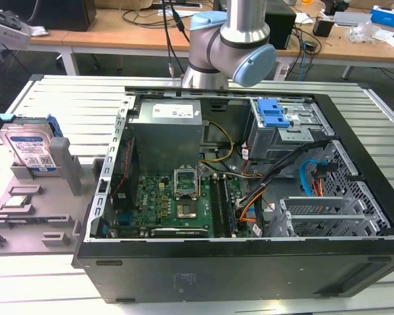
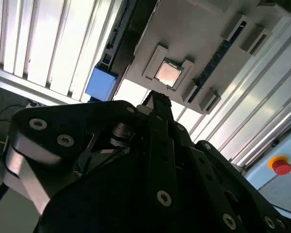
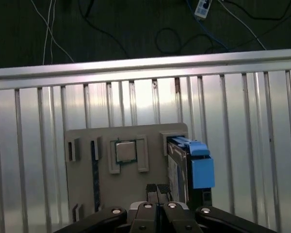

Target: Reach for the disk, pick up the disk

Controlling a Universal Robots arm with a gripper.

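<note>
The disk (image 1: 29, 147), a silver hard drive with a blue-and-white label and a blue side frame, stands on edge in a grey holder (image 1: 49, 197) at the exterior view's left. The first wrist view looks down on the disk (image 3: 186, 167) standing beside a slot that holds a square silver chip (image 3: 125, 152). My gripper (image 3: 157, 189) hangs well above the holder with its fingers together and nothing between them, lined up just beside the disk. In the second wrist view the gripper (image 2: 157, 97) points toward the chip (image 2: 167, 74), and the disk's blue frame (image 2: 101, 83) lies off to one side.
An open computer case (image 1: 249, 184) takes up the middle of the slatted metal table (image 1: 72, 98), right next to the holder. The arm's base (image 1: 230, 46) stands behind the case. Past the table edge (image 3: 145, 68) is dark floor with cables. A red stop button (image 2: 280, 165) shows.
</note>
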